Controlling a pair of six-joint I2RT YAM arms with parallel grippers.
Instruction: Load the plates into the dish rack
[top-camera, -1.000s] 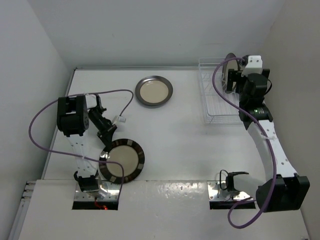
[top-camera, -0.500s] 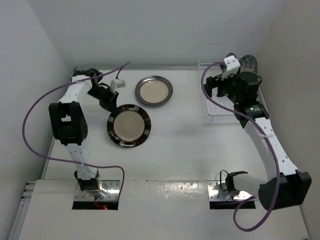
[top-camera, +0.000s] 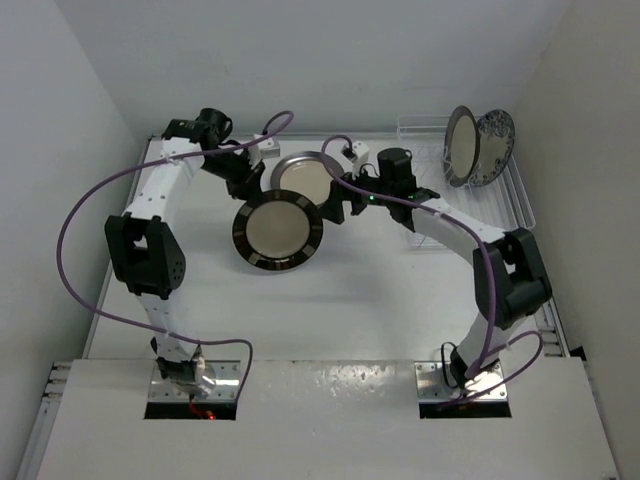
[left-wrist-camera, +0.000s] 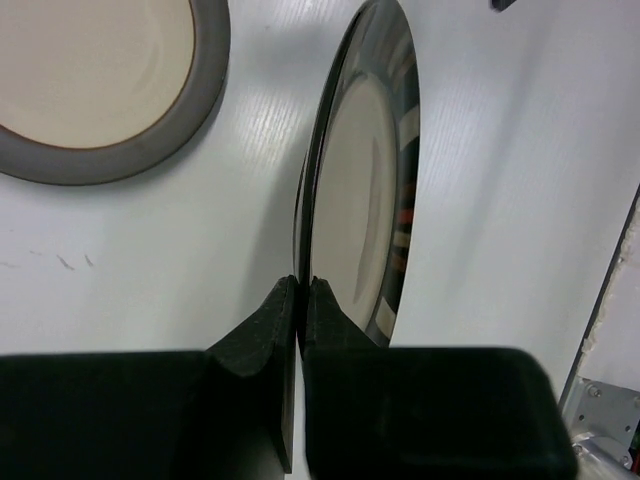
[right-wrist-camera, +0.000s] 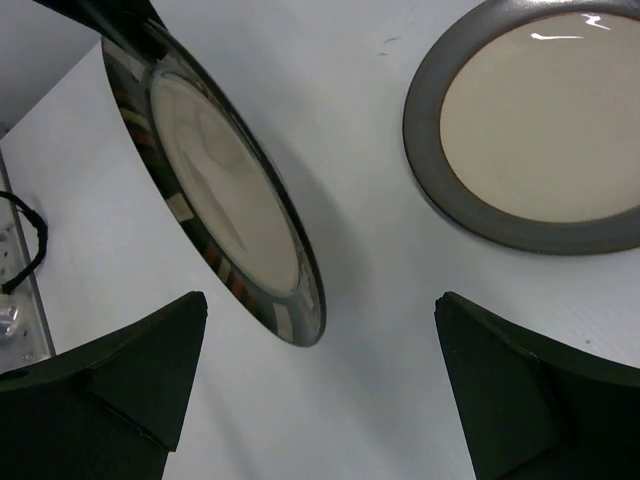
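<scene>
My left gripper (left-wrist-camera: 300, 285) is shut on the rim of the cream plate with the dark striped rim (left-wrist-camera: 365, 190), holding it tilted above the table's middle (top-camera: 277, 232). My right gripper (right-wrist-camera: 322, 305) is open, and the striped plate's (right-wrist-camera: 215, 185) far edge lies between its spread fingers without touching them. A cream plate with a grey rim (top-camera: 305, 175) lies flat just behind. In the white dish rack (top-camera: 418, 128) at the back right stand another grey-rimmed plate (top-camera: 460, 145) and the white-and-blue floral plate (top-camera: 495, 138).
The right arm (top-camera: 450, 225) reaches leftward across the front of the rack. The left arm (top-camera: 160, 195) stretches along the left wall. Purple cables loop off both arms. White walls close in the table on three sides.
The left arm lifted the striped plate from the near left and carried it to the middle. The right arm swung left from the rack to that plate, jaws open.
</scene>
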